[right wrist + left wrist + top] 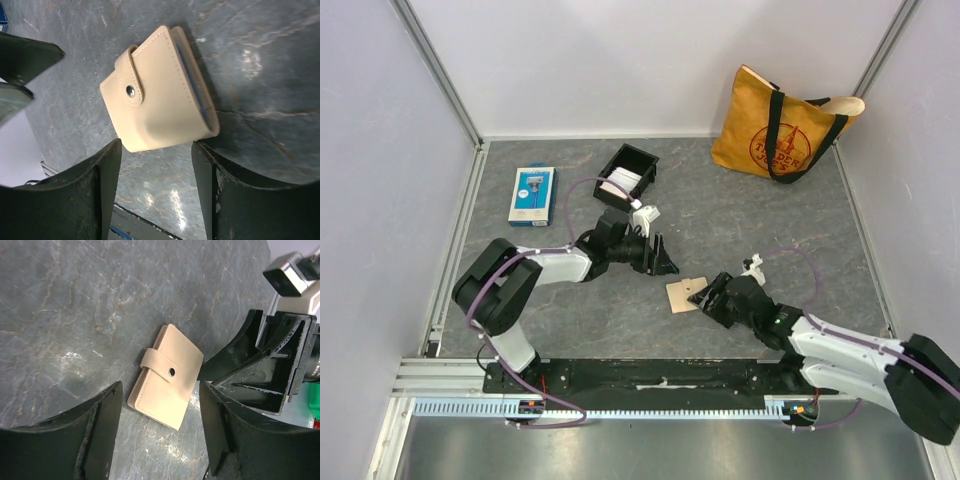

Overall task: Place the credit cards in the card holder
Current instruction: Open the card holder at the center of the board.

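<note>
The tan card holder (685,294) lies flat and snapped shut on the grey table, its strap and stud facing up (167,374) (160,92). A thin blue edge shows in its open side in the right wrist view. My left gripper (662,264) (160,425) hovers just behind the holder, open, with nothing between its fingers. From the other side my right gripper (708,297) (156,167) is also open, its fingertips level with the holder's near edge and not pressing it. Credit cards (623,181) show as white pieces in a black tray.
The black tray (642,158) stands at the back centre, tilted. A blue-and-white flat package (532,195) lies at the back left. A yellow tote bag (782,125) leans on the back right wall. Walls close the table on three sides.
</note>
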You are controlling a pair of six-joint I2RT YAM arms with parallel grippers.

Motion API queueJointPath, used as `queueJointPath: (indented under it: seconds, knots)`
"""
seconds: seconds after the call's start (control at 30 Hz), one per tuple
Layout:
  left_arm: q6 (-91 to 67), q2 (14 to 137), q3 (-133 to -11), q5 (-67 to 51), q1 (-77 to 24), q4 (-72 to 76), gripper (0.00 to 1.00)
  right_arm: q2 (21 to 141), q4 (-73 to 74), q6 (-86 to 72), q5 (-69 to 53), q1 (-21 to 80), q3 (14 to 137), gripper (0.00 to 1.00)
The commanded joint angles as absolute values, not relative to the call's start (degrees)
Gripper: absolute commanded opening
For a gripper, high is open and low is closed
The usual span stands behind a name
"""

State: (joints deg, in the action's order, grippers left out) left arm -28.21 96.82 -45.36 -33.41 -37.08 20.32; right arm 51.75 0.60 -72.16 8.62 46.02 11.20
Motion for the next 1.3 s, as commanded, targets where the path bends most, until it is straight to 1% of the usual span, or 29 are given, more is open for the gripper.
queueJointPath:
  seconds: [0.0,0.1,0.13,0.17,0.23,0.37,0.47,0.6,0.7,0.8,0.87,1.0,1.1,1.13,1.17,1.27]
  knots:
    - [-29.09,99.31,-44.13,-37.44,-38.67,26.19,0.65,60.54,-5.8,-72.51,7.2,46.32,13.26,0.66]
    - [-30.49,100.63,-41.58,-37.53,-39.9,28.03,0.58,64.5,-6.41,-69.71,8.52,46.23,15.64,0.65]
    - [-31.19,100.81,-40.27,-36.92,-40.34,29.86,0.53,65.56,-6.42,-68.48,8.96,46.23,16.43,0.64]
    - [-32.42,100.72,-38.25,-35.61,-40.95,31.8,0.5,66.09,-6.33,-66.99,9.49,46.23,17.39,0.61]
    - [-34.1,100.37,-34.56,-33.41,-41.74,36.02,0.48,67.14,-6.42,-63.21,11.59,46.14,18.89,0.57]
    - [-38.74,100.9,-28.4,-31.73,-43.33,43.57,0.42,70.04,-5.37,-57.14,11.95,44.65,22.05,0.57]
    - [-42.0,100.64,-25.32,-30.77,-46.04,48.59,0.39,72.24,-4.92,-54.68,10.99,42.9,23.81,0.59]
    - [-44.47,98.36,-22.94,-26.38,-52.1,49.13,0.38,76.45,-5.27,-50.37,8.36,40.44,27.06,0.61]
    - [-46.84,96.6,-21.19,-22.95,-55.71,49.57,0.38,80.49,-5.45,-46.42,3.62,38.68,30.49,0.63]
    - [-48.08,93.27,-19.52,-20.22,-56.43,49.66,0.42,82.44,-4.49,-43.34,0.18,37.36,33.48,0.63]
    - [-46.07,87.75,-20.3,-17.5,-56.51,43.2,0.47,80.08,-1.68,-42.37,1.13,35.87,33.93,0.63]
    - [-37.03,78.95,-27.31,-8.9,-56.25,23.17,0.64,68.5,7.87,-42.27,5.96,33.4,32.17,0.66]
    - [-31.22,76.38,-33.21,-3.87,-54.77,14.78,0.76,59.78,13.18,-44.72,3.36,33.4,27.88,0.68]
    - [-29.98,76.73,-34.35,-4.22,-53.62,13.98,0.79,56.55,13.53,-46.48,1.34,33.4,25.95,0.68]
    - [-29.54,77.77,-35.32,-5.78,-51.7,13.63,0.8,52.77,13.45,-48.5,-1.29,33.57,23.67,0.68]
    - [-29.62,82.86,-38.14,-13.34,-46.07,13.8,0.79,45.55,13.54,-55.18,-4.47,35.41,17.77,0.67]
